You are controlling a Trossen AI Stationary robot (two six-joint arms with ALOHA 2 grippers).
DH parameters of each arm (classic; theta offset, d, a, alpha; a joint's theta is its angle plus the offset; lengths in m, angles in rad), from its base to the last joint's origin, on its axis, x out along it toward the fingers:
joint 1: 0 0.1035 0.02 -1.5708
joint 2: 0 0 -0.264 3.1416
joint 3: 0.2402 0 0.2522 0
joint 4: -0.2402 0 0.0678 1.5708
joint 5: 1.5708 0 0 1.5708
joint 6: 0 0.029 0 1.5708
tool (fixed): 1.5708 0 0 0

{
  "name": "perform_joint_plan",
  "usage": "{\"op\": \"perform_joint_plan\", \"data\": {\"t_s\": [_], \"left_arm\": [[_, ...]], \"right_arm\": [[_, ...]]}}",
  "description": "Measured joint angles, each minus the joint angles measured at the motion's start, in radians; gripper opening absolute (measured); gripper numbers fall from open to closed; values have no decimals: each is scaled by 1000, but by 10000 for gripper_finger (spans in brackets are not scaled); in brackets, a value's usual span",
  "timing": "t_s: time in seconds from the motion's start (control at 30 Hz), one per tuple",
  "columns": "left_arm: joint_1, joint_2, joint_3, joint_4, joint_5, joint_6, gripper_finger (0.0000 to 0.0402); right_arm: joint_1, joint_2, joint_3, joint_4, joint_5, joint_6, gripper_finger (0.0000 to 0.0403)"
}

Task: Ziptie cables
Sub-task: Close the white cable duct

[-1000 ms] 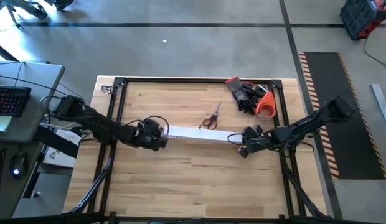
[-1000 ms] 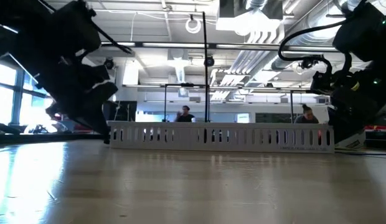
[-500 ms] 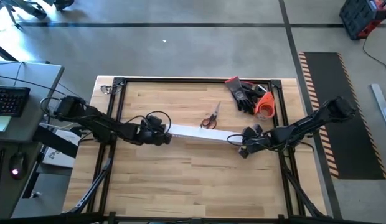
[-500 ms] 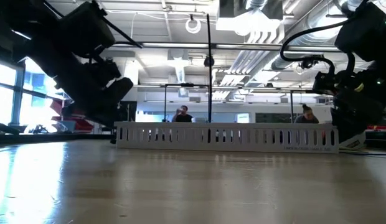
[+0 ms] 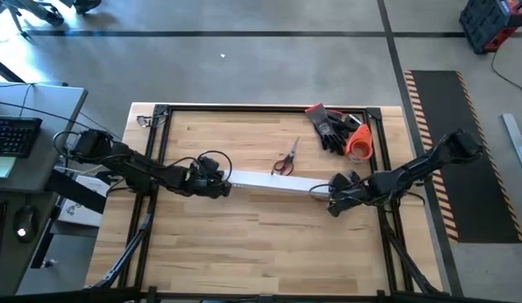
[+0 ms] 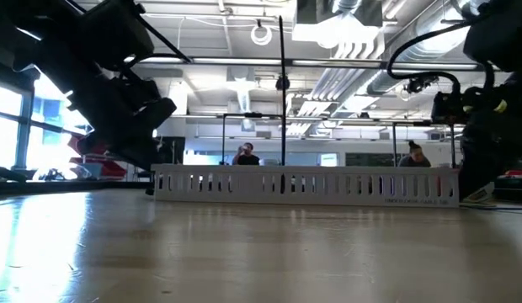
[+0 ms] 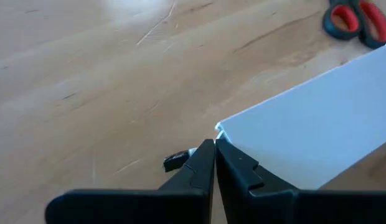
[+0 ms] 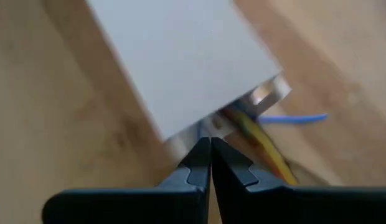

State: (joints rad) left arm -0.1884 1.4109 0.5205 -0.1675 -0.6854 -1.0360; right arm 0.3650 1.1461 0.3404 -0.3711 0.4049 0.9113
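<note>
No brand, label or writing can be read anywhere in these views. On the wooden bench [image 5: 261, 244], a long white duct [image 5: 269, 183] lies across the middle of the high view. In the low view it shows its comb-slotted side wall [image 6: 303, 185] across the middle of the frame.

The left gripper [image 5: 221, 187] is at the left end of the duct, and its fingers [image 7: 205, 171] are closed with nothing between them, the tips touching the corner of the white cover. The right gripper [image 5: 331, 204] is at the right end, slightly below the duct in the high view. Its fingers [image 8: 208, 165] are also closed and empty, pointing at the open end of the duct.

The cables [image 8: 261, 134] are mostly hidden inside the duct. Only short ends come out at the right end, in the right wrist view: yellowish strands and one blue wire, all blurred, so their number cannot be told. In the high view they are too small to make out.

Red-handled scissors [image 5: 284, 159] lie just above the duct. Dark gloves [image 5: 328, 126] and an orange object [image 5: 359, 141], hard to identify, sit at the upper right corner of the bench. People are far behind in the low view, too small to describe.
</note>
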Motion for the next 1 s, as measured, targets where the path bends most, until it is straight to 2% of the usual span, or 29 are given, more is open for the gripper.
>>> {"op": "perform_joint_plan", "data": {"t_s": [0.2,0.53,0.77,1.0], "left_arm": [[-15,33,-2,51,-22,-9,0],[-33,114,-3,134,-81,-38,0],[-52,108,0,129,-51,-52,0],[-76,116,-1,146,-72,-73,0]], "right_arm": [[48,17,-39,44,33,73,0],[49,32,-47,79,68,50,0],[85,-22,27,-132,92,115,0],[177,-12,13,-123,135,244,0]]}}
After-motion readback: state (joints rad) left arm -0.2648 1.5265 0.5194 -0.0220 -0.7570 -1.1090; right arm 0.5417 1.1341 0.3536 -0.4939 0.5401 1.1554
